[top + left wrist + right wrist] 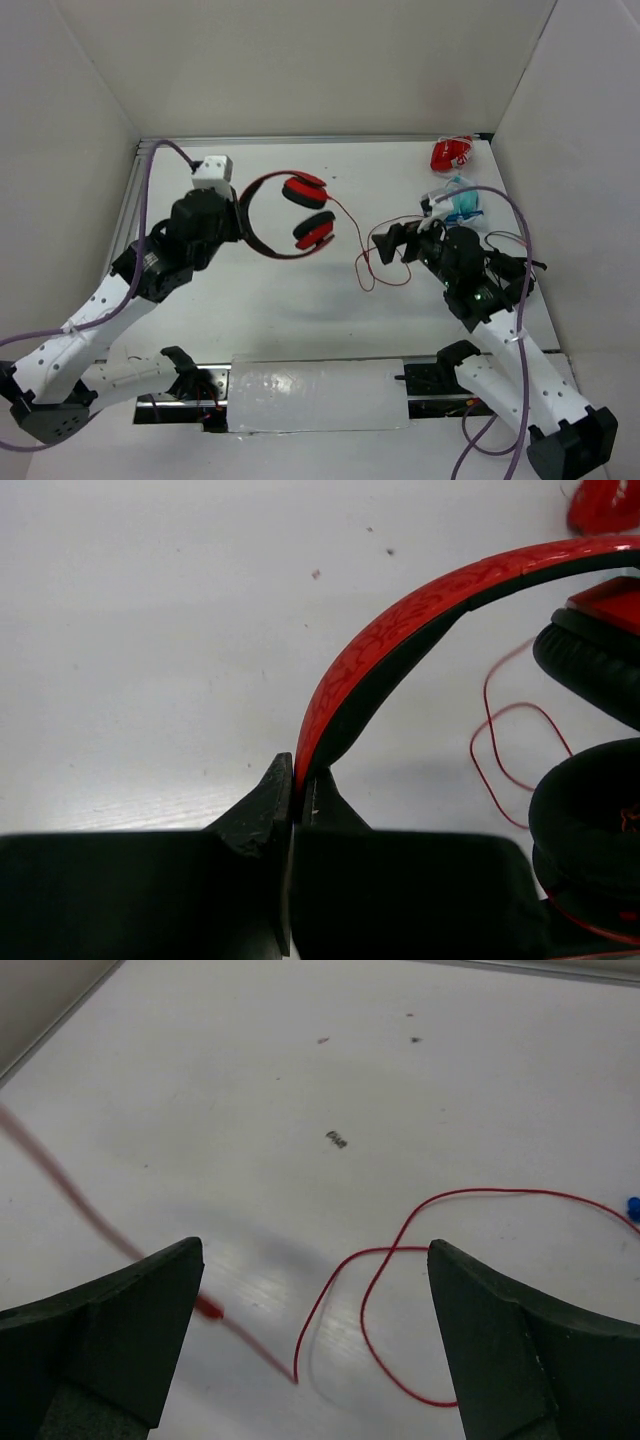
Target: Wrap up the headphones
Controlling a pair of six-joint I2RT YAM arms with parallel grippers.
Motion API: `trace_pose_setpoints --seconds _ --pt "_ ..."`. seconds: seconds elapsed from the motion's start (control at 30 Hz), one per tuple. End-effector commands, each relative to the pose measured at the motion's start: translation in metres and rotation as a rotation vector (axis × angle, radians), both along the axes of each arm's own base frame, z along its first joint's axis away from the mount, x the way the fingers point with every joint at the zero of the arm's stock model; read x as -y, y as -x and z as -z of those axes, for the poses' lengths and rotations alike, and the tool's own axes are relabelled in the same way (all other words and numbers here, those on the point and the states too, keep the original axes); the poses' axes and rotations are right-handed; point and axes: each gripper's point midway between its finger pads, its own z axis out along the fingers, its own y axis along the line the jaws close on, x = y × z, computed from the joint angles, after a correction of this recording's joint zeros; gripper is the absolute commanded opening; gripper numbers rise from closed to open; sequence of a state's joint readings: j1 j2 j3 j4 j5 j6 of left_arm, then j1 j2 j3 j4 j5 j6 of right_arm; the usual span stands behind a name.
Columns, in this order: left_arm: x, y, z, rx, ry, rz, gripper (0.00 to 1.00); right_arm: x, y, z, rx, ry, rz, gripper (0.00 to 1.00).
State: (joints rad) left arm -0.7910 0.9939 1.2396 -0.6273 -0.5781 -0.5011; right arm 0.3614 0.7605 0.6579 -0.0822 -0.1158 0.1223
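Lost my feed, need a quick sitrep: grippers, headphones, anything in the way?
Left gripper shut on headphones at headband. Right gripper open over slack cable on table. Red packet, teal packet far right, not blocking.

Rear overhead, close wrist views sharing cable (pixel 490 1192)

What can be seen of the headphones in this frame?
The headphones are red and over-ear, with a glossy, patterned red headband lined in black and two cups with black ear pads turned inward. The left gripper is shut on the headband's arc. A thin red cable trails rightward and loops loosely on the white table, under the open right gripper.
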Motion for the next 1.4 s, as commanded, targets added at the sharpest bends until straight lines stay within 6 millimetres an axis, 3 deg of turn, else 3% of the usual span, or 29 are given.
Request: trace_pose_setpoints --seconds 0.0,0.03,0.07,0.13,0.2,0.27,0.33,0.47,0.5,0.53,0.63,0.67,0.7,0.8,0.9,0.93,1.0,1.03,1.07,1.13,1.2,1.37 --pt "-0.007 -0.035 -0.066 0.179 0.138 0.018 0.00 -0.019 0.026 0.003 0.048 -0.074 -0.105 1.00" --pt "-0.008 -0.040 -0.067 0.168 0.147 0.029 0.00 -0.023 0.030 -0.001 0.077 -0.096 -0.120 1.00" --pt "-0.015 -0.047 -0.068 0.163 0.162 0.036 0.00 -0.024 0.033 0.013 0.060 -0.099 -0.120 1.00" --pt "-0.015 -0.056 -0.078 0.176 0.168 0.059 0.00 -0.028 0.035 0.015 0.080 -0.113 -0.138 1.00" --pt "-0.014 -0.063 -0.085 0.169 0.178 0.093 0.00 -0.036 0.033 0.027 0.065 -0.092 -0.167 1.00" --pt "-0.015 -0.065 -0.095 0.184 0.186 0.101 0.00 -0.045 0.029 0.027 0.075 -0.075 -0.190 1.00" --pt "-0.016 -0.065 -0.100 0.197 0.190 0.102 0.00 -0.051 0.020 0.038 0.057 -0.044 -0.183 1.00" --pt "-0.020 -0.060 -0.114 0.227 0.206 0.107 0.00 -0.069 0.000 0.042 0.129 0.002 -0.224 1.00" --pt "-0.020 -0.058 -0.117 0.231 0.211 0.116 0.00 -0.077 -0.005 0.054 0.102 0.024 -0.252 1.00" --pt "-0.020 -0.056 -0.122 0.242 0.215 0.124 0.00 -0.080 -0.011 0.052 0.130 0.033 -0.256 1.00" --pt "-0.020 -0.052 -0.137 0.268 0.216 0.143 0.00 -0.096 -0.023 0.072 0.094 0.108 -0.289 1.00" --pt "-0.022 -0.054 -0.138 0.264 0.212 0.132 0.00 -0.104 -0.031 0.064 0.109 0.122 -0.284 1.00" --pt "-0.023 -0.052 -0.143 0.267 0.211 0.129 0.00 -0.106 -0.038 0.084 0.058 0.160 -0.276 1.00" --pt "-0.023 -0.050 -0.151 0.282 0.217 0.142 0.00 -0.121 -0.051 0.086 0.060 0.155 -0.298 0.99" --pt "-0.022 -0.046 -0.154 0.289 0.228 0.158 0.00 -0.133 -0.057 0.073 0.122 0.111 -0.322 0.78" --pt "-0.022 -0.045 -0.154 0.290 0.228 0.160 0.00 -0.136 -0.056 0.068 0.142 0.098 -0.339 0.54" --pt "-0.022 -0.050 -0.147 0.273 0.235 0.151 0.00 -0.143 -0.053 0.052 0.199 0.072 -0.380 0.30" --pt "-0.021 -0.054 -0.141 0.255 0.238 0.144 0.00 -0.150 -0.046 0.048 0.213 0.058 -0.430 0.05" --pt "-0.022 -0.058 -0.136 0.239 0.239 0.134 0.00 -0.152 -0.044 0.040 0.229 0.045 -0.441 0.00" --pt "-0.030 -0.073 -0.122 0.189 0.252 0.067 0.00 -0.152 -0.035 0.037 0.215 0.033 -0.463 0.00" --pt "-0.037 -0.090 -0.106 0.132 0.297 -0.006 0.00 -0.150 -0.019 0.048 0.160 0.025 -0.468 0.00" --pt "-0.050 -0.115 -0.087 0.060 0.352 -0.074 0.00 -0.141 0.013 0.054 0.130 0.000 -0.464 0.00"
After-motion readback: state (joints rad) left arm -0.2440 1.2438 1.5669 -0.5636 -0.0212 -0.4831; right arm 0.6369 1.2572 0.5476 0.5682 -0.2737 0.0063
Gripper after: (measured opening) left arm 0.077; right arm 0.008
